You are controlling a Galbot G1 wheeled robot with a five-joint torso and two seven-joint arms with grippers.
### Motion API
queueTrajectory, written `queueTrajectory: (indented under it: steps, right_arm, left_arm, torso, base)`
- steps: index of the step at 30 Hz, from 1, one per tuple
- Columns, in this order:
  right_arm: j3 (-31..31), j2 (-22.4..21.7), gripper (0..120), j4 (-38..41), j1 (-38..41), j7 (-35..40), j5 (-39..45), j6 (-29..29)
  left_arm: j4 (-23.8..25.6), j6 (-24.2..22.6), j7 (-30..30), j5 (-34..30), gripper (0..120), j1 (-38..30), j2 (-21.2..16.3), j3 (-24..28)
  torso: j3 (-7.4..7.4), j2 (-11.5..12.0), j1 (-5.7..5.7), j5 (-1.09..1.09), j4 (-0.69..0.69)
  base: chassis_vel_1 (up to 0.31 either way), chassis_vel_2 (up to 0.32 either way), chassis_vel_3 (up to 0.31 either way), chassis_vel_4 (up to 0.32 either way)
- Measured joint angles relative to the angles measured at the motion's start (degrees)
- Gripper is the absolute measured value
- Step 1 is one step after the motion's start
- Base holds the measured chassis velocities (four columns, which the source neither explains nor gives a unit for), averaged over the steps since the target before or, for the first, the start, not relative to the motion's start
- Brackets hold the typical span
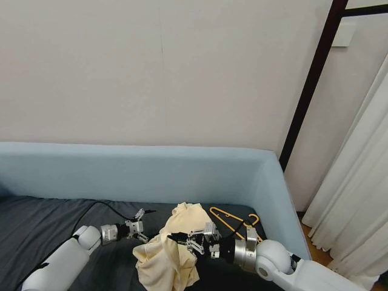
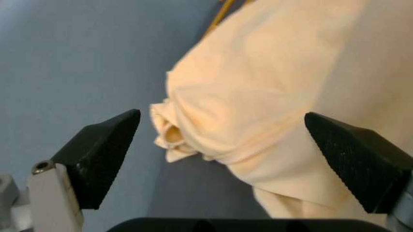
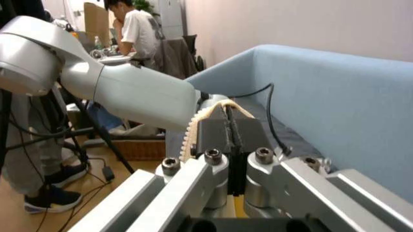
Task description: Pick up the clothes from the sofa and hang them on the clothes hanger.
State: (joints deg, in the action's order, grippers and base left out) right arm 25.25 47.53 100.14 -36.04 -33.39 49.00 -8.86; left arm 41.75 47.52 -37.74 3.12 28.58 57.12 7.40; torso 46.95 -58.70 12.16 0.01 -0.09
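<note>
A crumpled cream garment [image 1: 173,251] lies on the dark grey sofa seat [image 1: 42,218], with an orange clothes hanger [image 1: 233,221] just to the right of it near the sofa's right end. My right gripper [image 1: 182,238] is shut on a fold of the garment; in the right wrist view the pads [image 3: 216,133] press together with a cream edge [image 3: 208,112] pinched between them. My left gripper [image 1: 144,225] is open beside the garment's left side. In the left wrist view its fingers [image 2: 103,150] stand wide apart, and the garment [image 2: 271,96] bulges just ahead of the left gripper [image 2: 223,118].
The light blue sofa back [image 1: 151,173] and right armrest [image 1: 273,200] wall in the seat. A black cable [image 1: 103,206] runs across the seat on the left. A dark upright pole [image 1: 312,79] and a white curtain [image 1: 357,200] stand to the right of the sofa.
</note>
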Motion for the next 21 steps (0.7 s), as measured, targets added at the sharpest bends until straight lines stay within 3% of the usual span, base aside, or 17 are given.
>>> queueTrajectory:
  steps: [8, 21]
  right_arm:
    - [-3.1, 0.2, 0, -0.2, -3.6, -0.7, -2.4, -0.4]
    - [-4.8, 2.3, 0, -0.7, -7.5, 4.2, -4.7, -1.8]
  left_arm:
    - [-6.3, -0.1, -5.2, 5.2, 100, -2.7, 3.8, 0.7]
    - [-15.7, -0.3, -1.6, 6.9, 100, -5.2, 10.8, 5.2]
  torso:
    - [-0.01, 0.0, 0.0, 0.0, 0.0]
    - [-0.01, 0.0, -0.01, -0.01, 0.0]
  base:
    - [0.0, 0.0, 0.0, 0.0]
    - [0.0, 0.0, 0.0, 0.0]
